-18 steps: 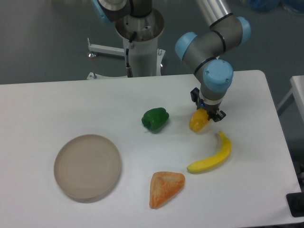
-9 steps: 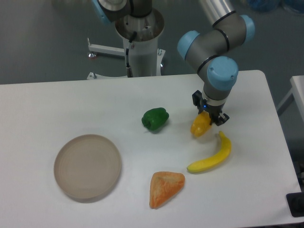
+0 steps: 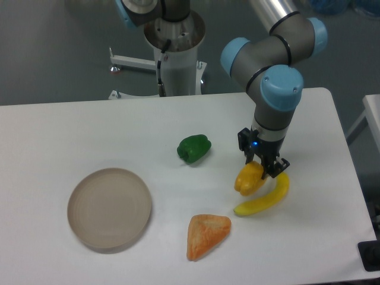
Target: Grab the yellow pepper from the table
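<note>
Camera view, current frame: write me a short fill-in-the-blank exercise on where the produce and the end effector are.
1. The end effector is shut on the ____ pepper.
2. The held pepper sits just clear of the ____ in the image.
3. The green pepper lies to the image-____ of the end effector.
4. The orange wedge lies to the image-right of the round ____.

Missing words: yellow; banana; left; plate

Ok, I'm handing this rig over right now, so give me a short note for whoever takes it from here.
Tool: shut on the yellow pepper, gripping its top.
Yellow pepper: in the tool, apparently clear of the table; it sits just clear of the banana in this view.
Done: grasp made, the lift looks under way.
Left: confirm it is off the table and hold it.
Nearby: green pepper, orange wedge, round dish.
</note>
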You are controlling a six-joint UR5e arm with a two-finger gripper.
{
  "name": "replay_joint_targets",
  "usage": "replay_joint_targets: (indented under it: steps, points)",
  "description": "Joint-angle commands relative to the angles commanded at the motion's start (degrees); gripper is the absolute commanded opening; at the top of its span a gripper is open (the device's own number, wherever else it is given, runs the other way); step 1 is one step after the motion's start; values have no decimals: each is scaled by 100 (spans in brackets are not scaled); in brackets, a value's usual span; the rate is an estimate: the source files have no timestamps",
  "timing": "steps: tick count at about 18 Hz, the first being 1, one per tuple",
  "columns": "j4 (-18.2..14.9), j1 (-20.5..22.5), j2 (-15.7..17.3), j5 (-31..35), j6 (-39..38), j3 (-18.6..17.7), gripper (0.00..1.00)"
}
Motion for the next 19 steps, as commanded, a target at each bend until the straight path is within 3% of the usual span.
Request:
replay_joint_targets:
  steps: [19]
  points:
    - [88,-35,-71,9,0,35,45]
